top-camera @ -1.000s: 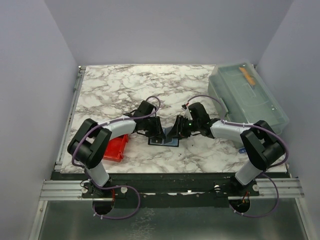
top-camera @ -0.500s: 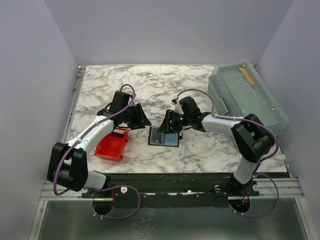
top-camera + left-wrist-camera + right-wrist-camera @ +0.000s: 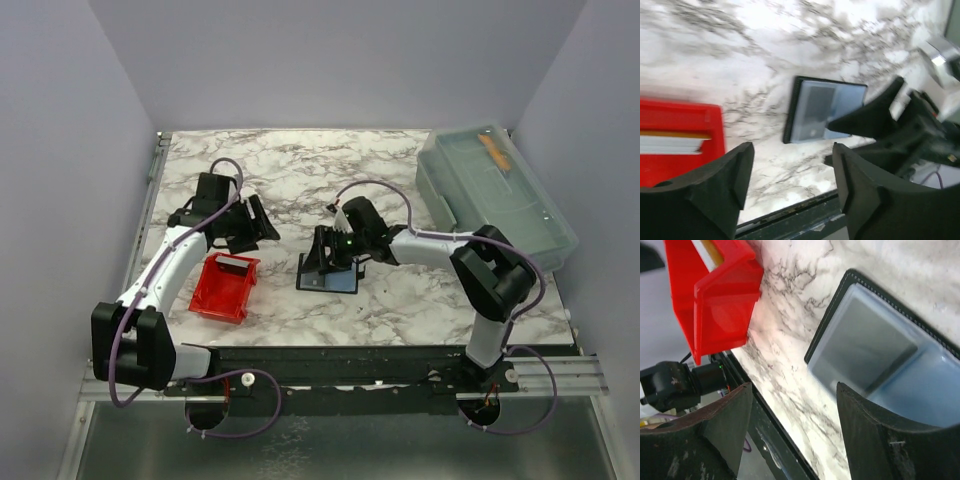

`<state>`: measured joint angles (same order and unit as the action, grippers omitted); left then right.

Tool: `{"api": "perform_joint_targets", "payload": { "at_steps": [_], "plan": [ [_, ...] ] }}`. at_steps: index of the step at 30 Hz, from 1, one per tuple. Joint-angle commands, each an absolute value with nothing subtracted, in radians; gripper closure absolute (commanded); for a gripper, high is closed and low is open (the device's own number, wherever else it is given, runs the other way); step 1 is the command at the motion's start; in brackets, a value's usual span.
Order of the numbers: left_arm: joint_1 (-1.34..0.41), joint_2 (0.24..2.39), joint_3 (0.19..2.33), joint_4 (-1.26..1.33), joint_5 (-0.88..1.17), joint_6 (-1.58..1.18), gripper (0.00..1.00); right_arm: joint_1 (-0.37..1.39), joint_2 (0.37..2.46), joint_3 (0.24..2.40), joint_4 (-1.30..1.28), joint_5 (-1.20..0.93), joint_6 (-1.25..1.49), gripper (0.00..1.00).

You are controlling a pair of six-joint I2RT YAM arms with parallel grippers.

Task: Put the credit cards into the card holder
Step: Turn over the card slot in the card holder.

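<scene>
Card holder (image 3: pixel 327 276) lies opened flat on the marble desk (image 3: pixel 300 180), clear bluish pocket up, near the red tray (image 3: pixel 220 295) and to its right. Credit cards (image 3: pixel 670 142) stand on edge inside that tray, pale and yellowish edges showing. Left tool (image 3: pixel 792 150) hangs near the tray's far end, right tool (image 3: pixel 794 390) over the holder; both have fingers apart, gripping nothing.

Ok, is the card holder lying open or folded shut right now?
Open. The card holder lies spread flat on the table, with its clear inner sleeves facing up inside the stitched black border.
</scene>
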<state>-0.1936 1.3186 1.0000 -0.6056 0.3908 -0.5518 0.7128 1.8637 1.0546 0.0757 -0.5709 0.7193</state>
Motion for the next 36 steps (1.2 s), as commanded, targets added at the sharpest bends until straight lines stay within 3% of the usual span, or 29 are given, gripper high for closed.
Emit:
{"api": "perform_joint_targets", "payload": {
  "at_steps": [1,5,9,23,31,36],
  "plan": [
    [-0.106,1.27,1.031,-0.723,0.192,-0.574,0.27,0.718,1.702,1.032,-0.05,-0.46,0.613,0.28],
    [0.006,1.239,0.977,-0.745,0.107,-0.723,0.17,0.718,1.654,1.004,-0.147,-0.367,0.578,0.27],
    [0.094,1.243,0.934,-0.744,0.107,-0.843,0.16,0.717,1.636,0.966,-0.114,-0.391,0.581,0.27],
    [0.102,1.209,0.753,-0.582,0.128,-1.085,0.14,0.718,1.584,0.928,-0.098,-0.396,0.569,0.27],
    [0.101,1.257,0.719,-0.501,0.185,-1.099,0.21,0.718,1.596,0.918,-0.084,-0.4,0.579,0.27],
    [0.102,1.256,0.701,-0.453,0.198,-1.092,0.31,0.718,1.606,0.92,-0.083,-0.403,0.581,0.27]
  ]
}}
